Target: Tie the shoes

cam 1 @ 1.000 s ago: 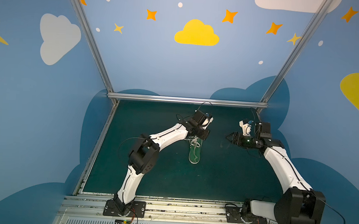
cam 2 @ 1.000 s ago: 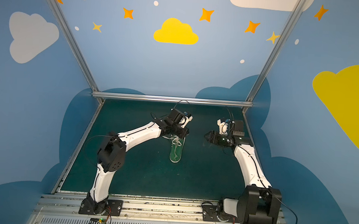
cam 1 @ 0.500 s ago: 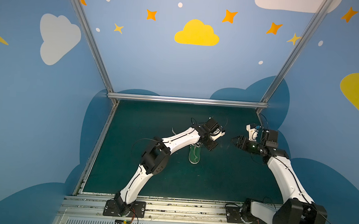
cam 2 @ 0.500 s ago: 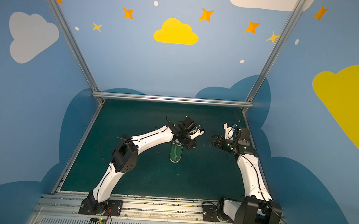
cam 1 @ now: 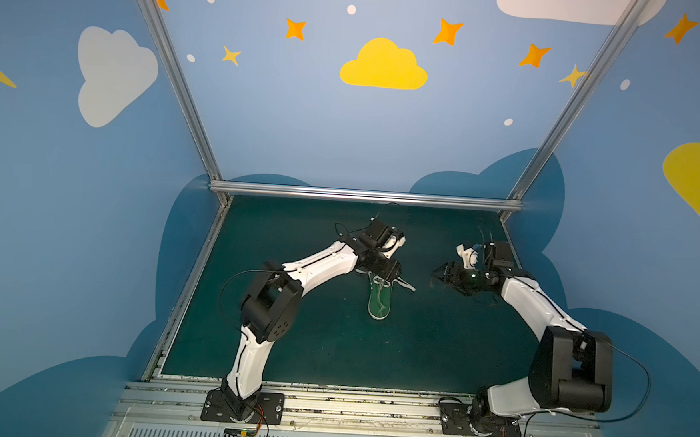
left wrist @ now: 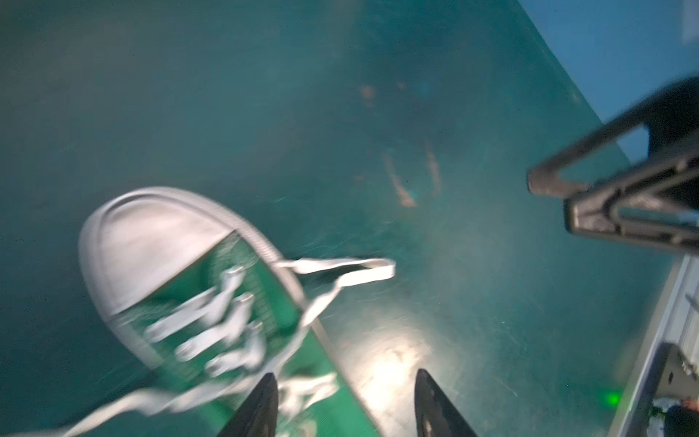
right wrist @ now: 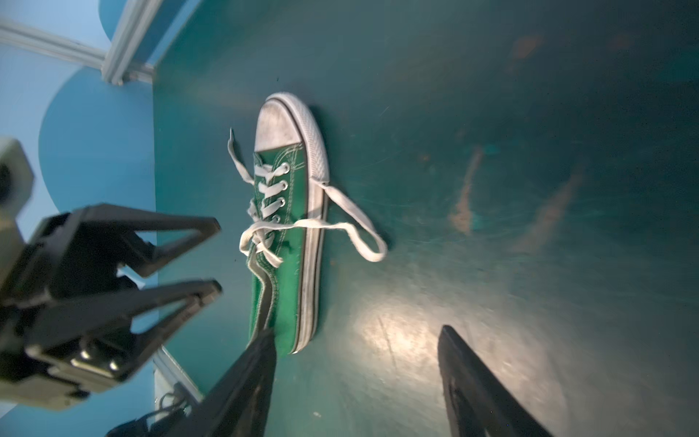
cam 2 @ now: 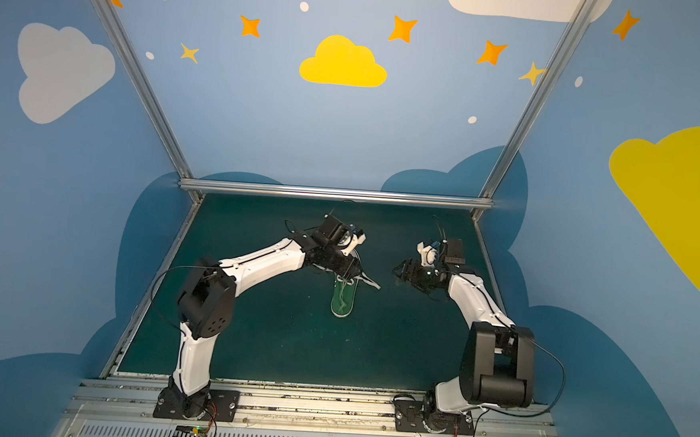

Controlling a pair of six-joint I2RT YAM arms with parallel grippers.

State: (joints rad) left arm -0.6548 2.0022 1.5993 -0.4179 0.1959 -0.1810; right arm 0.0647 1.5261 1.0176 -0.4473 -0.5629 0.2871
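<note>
White lace loop (right wrist: 372,258) lies between green sneaker (right wrist: 291,246) and right tool (cam 1: 435,275).

Green shoe (cam 2: 342,302) on dark green mat (cam 2: 270,339)

A head count: one shoe, two arms, a painted sky

One green shoe (cam 1: 380,302) lies on one green mat (cam 1: 332,351), with one lace loop (right wrist: 372,249) out at its side. There are two arms, the left arm (cam 1: 320,263) and the right arm (cam 1: 531,297), each standing on one of two base plates (cam 1: 272,408). Two grippers, the left gripper (right wrist: 217,257) and the right gripper (right wrist: 357,331), carry two fingers (right wrist: 472,386) apiece, four in all. Three metal bars (cam 1: 366,195) frame the back: two uprights and one crossbar. Two small circuit boards (cam 1: 239,433) sit at the front edge, one below each base plate. The walls show two yellow clouds (cam 1: 384,65), two white clouds (cam 1: 113,74) and five orange stars (cam 1: 295,29).
</note>
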